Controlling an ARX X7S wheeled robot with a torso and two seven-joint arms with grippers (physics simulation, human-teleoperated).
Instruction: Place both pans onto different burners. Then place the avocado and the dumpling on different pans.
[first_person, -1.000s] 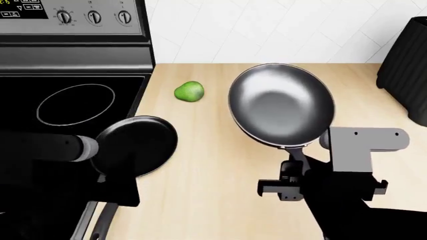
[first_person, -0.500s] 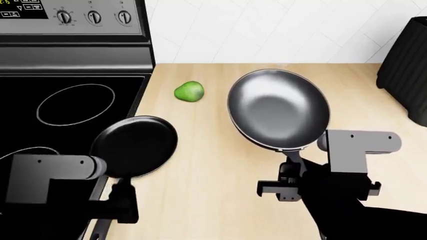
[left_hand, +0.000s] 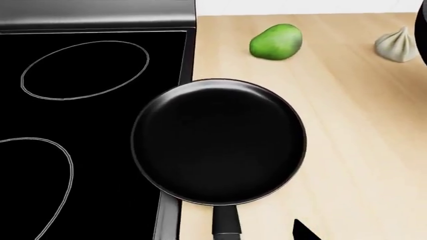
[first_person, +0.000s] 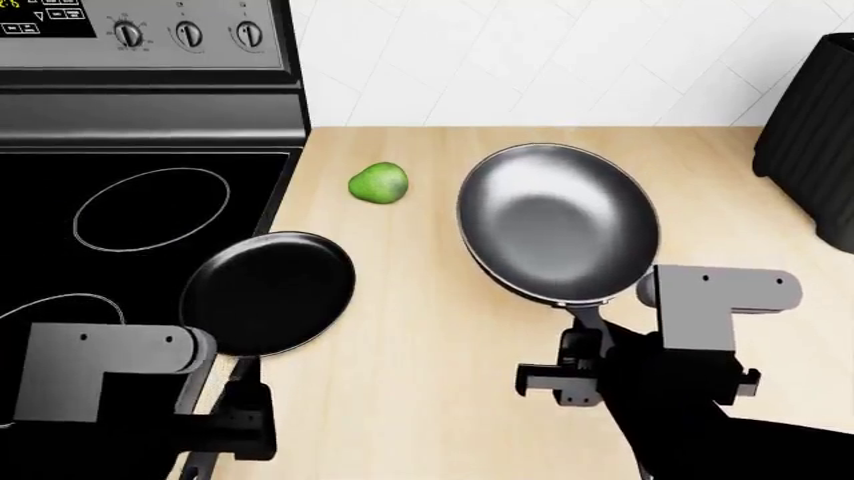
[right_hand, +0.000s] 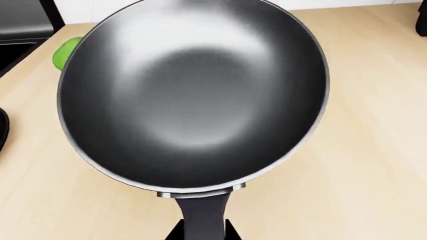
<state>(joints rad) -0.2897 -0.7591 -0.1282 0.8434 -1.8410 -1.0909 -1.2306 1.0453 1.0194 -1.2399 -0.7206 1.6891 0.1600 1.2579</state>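
The small matte black pan lies across the edge between the cooktop and the wooden counter; it also shows in the left wrist view. My left gripper is open around its handle; one fingertip shows apart from the handle. My right gripper is shut on the handle of the large glossy grey pan and holds it tilted over the counter; it fills the right wrist view. The avocado lies on the counter. The dumpling is hidden behind the large pan in the head view. Burners show as white circles.
The stove's control panel with knobs stands behind the cooktop. A second burner outline is at the front left. A tall black object stands at the counter's back right. A white tiled wall runs behind the counter.
My left arm has swung from lying across the small pan back to behind its handle. The large pan has shifted slightly in my right gripper. The small pan has not moved.
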